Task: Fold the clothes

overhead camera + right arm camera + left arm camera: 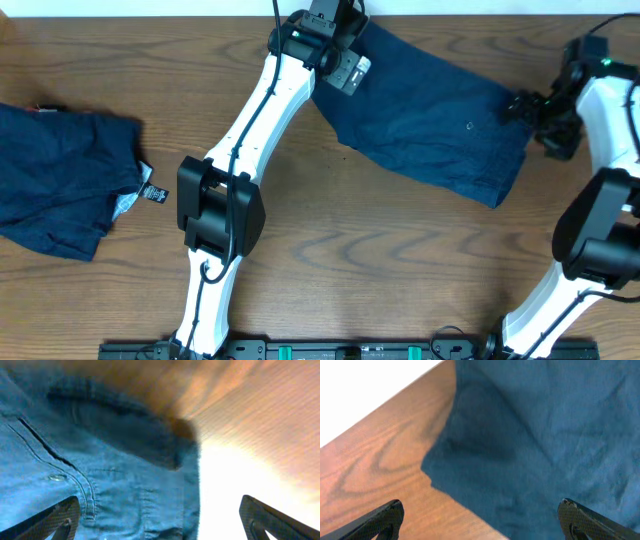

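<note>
One of the clothes, a dark navy shorts-like garment (430, 120), lies spread at the back right of the table. My left gripper (340, 30) hovers over its far left corner; in the left wrist view it is open (481, 510), the blue fabric (545, 435) below and nothing between the fingers. At the garment's right edge my right gripper (520, 105) is open too (160, 510), above a pocket seam and rivet (56, 478). A second navy garment (60, 180) lies crumpled at the far left, with small white and black tags (153, 192).
The wooden table (400, 260) is bare between the two garments and along the front. Its far edge runs just behind the left gripper (380, 415). The left arm's elbow (215, 205) stands beside the tags.
</note>
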Robot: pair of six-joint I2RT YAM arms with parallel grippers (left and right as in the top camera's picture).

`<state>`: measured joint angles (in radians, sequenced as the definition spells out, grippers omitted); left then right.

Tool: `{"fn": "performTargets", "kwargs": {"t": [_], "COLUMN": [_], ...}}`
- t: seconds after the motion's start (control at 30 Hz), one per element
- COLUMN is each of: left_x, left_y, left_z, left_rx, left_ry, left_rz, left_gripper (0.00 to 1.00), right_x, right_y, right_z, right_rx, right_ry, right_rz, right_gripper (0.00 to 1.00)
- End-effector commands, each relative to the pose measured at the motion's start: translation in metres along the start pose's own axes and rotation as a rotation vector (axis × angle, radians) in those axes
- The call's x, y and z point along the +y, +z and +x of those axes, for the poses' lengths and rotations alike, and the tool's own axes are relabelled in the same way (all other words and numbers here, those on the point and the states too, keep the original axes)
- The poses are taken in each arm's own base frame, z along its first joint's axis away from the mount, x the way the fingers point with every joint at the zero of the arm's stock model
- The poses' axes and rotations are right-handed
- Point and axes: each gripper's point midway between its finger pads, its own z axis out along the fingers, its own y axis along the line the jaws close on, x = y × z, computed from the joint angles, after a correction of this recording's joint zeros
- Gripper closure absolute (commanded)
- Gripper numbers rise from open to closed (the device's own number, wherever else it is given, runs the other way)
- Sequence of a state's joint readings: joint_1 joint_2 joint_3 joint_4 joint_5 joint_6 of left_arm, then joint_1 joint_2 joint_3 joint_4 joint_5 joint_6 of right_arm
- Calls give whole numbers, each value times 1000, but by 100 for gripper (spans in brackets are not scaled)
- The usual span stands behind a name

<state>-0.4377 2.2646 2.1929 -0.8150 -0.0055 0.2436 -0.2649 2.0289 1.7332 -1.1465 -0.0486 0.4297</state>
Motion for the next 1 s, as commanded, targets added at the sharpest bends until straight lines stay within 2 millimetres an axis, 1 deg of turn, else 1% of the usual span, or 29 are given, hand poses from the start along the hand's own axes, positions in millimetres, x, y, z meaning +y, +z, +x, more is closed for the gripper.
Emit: {"fn": "performTargets", "kwargs": {"t": [0.0, 0.03, 0.1, 0.13, 0.2, 0.23, 0.3, 0.37, 0.4, 0.57, 0.63, 0.7, 0.77, 0.83, 0.9, 0.93, 0.97], "left_x": [3, 6, 13, 18, 31, 37, 50, 59, 62, 62, 60, 58, 54, 51, 49, 49, 49], "left_y": [-9, -9, -9, -9, -9, -9, -10, -11, -12, -14, -14, -14, -14, -15, -15, -15, -15], "left_z": [5, 11, 20, 24, 34, 39, 47, 55, 59, 70, 71, 73, 72, 72, 72, 72, 72], "left_rx": [21, 42, 74, 88, 119, 132, 155, 175, 188, 228, 236, 242, 242, 241, 240, 240, 241], "left_ry": [0, -3, -15, -23, -46, -58, -109, -141, -152, -161, -158, -156, -157, -158, -159, -159, -158], "left_rz": [5, 5, 3, 0, -8, -12, -22, -27, -20, -2, 1, 4, 24, 40, 47, 48, 48], "left_gripper": [1, 1, 0, 2, 2, 2, 2, 2, 2, 2, 2, 0, 0, 1, 1, 0, 0], "right_x": [-16, -17, -15, -9, 3, 3, -2, -8, -10, -13, -13, -11, -9, -5, 2, 7, 10], "right_y": [-30, -42, -55, -58, -60, -58, -45, -27, -13, 26, 36, 42, 47, 53, 65, 70, 75], "right_z": [-26, -27, -24, -21, -9, -4, 8, 21, 29, 60, 65, 66, 66, 68, 74, 77, 79], "right_rx": [-76, -78, -73, -65, -17, 5, 55, 108, 139, 236, 243, 241, 234, 230, 230, 229, 226], "right_ry": [54, 47, 29, -1, -68, -70, -62, -33, -30, -13, -11, -11, -11, -10, -1, -6, -1], "right_rz": [37, 36, 25, -9, -88, -93, -78, -60, -62, -101, -110, -131, -145, -163, -199, -223, -242], "right_gripper": [1, 1, 1, 1, 1, 1, 1, 1, 1, 1, 1, 5, 5, 2, 1, 3, 7]}}
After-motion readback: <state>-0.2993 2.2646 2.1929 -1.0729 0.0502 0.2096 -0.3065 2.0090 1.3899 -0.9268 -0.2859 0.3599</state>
